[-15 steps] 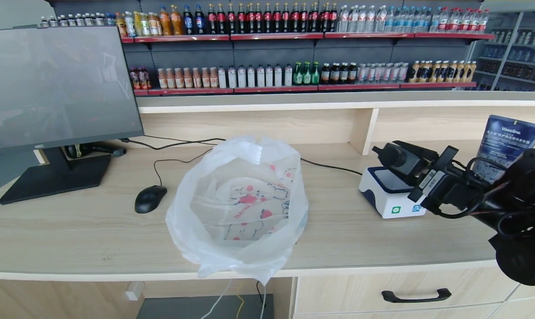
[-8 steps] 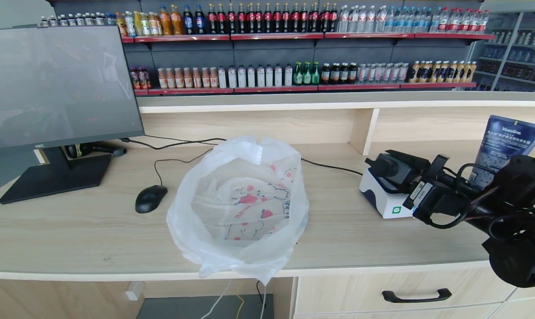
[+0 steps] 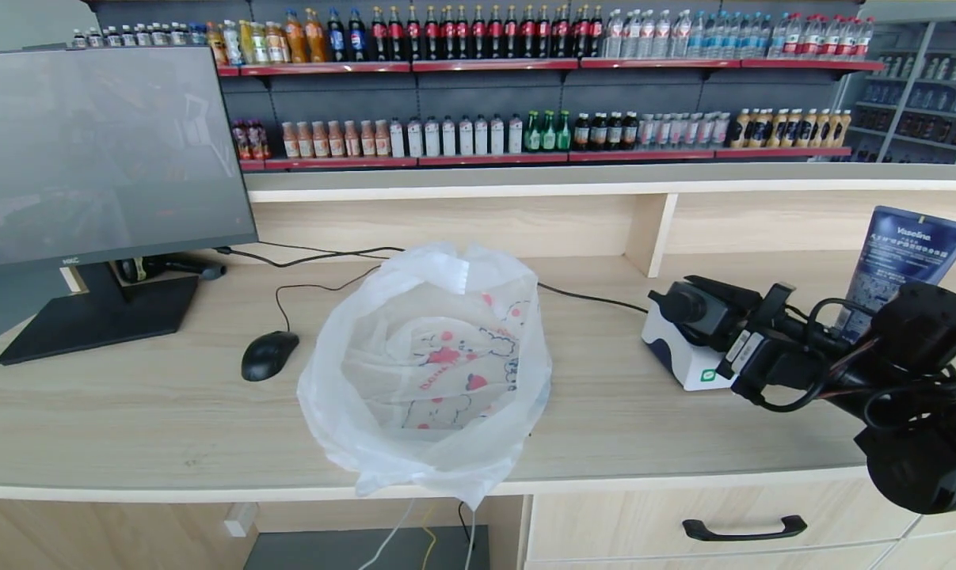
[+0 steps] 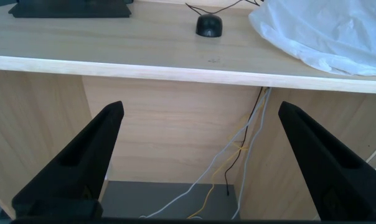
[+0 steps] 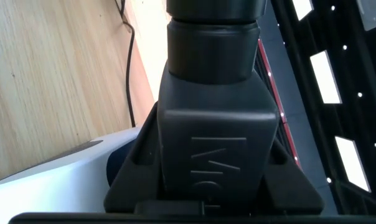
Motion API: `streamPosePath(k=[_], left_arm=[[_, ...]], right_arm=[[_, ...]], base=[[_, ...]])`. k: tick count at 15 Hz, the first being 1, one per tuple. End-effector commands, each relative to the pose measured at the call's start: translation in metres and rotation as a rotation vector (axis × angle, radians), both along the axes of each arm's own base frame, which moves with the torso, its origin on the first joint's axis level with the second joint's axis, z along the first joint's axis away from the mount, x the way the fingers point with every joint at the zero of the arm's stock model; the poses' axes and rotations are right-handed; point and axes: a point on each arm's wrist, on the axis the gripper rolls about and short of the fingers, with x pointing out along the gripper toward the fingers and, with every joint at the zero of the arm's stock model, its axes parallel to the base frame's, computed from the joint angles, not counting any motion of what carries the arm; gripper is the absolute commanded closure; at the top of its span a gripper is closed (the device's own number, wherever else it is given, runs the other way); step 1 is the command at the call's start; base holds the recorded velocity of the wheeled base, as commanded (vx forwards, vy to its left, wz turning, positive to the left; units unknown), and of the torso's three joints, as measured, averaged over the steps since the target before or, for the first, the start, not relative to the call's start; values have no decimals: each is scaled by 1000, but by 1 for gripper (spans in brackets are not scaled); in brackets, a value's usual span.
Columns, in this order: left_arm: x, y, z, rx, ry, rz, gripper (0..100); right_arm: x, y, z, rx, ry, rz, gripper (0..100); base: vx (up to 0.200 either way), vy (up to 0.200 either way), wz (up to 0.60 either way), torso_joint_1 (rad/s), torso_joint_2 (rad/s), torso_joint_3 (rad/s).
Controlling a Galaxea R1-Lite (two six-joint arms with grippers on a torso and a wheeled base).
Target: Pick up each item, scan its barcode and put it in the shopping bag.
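Observation:
A white plastic shopping bag [image 3: 426, 364] stands open in the middle of the counter, with a printed packet lying inside it. A blue tube [image 3: 913, 245] stands upright at the counter's far right. My right gripper [image 3: 727, 321] hovers just above a white and blue box [image 3: 683, 360] and is shut on a black bottle; the wrist view has the bottle [image 5: 213, 143] close up over the box [image 5: 51, 180]. My left gripper [image 4: 200, 168] hangs open below the counter's front edge, with the bag [image 4: 325, 31] above it.
A monitor [image 3: 97, 150] on a black stand occupies the left of the counter, with a black mouse [image 3: 268, 355] and its cable between it and the bag. A raised shelf backs the counter. Drawers with a black handle [image 3: 743, 529] sit under the right side.
My right arm has come down and a little left with the bottle, closer over the white and blue box. The bag and the tube have stayed put.

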Motion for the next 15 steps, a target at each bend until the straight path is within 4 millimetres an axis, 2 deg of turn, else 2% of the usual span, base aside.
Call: streamPosePath(k=[1,9,15], left_arm=[[0,0,0,0,0,0,0],[0,0,0,0,1,0,0],[0,0,0,0,0,0,0]], right_arm=[[3,0,-4,0,9,2,100],[3,-1,-5,-1,13,-1,100],[-2,1,4,6,-12,6,100]], base=[[0,0,0,0,0,0],[0,0,0,0,0,0],[0,0,0,0,0,0]])
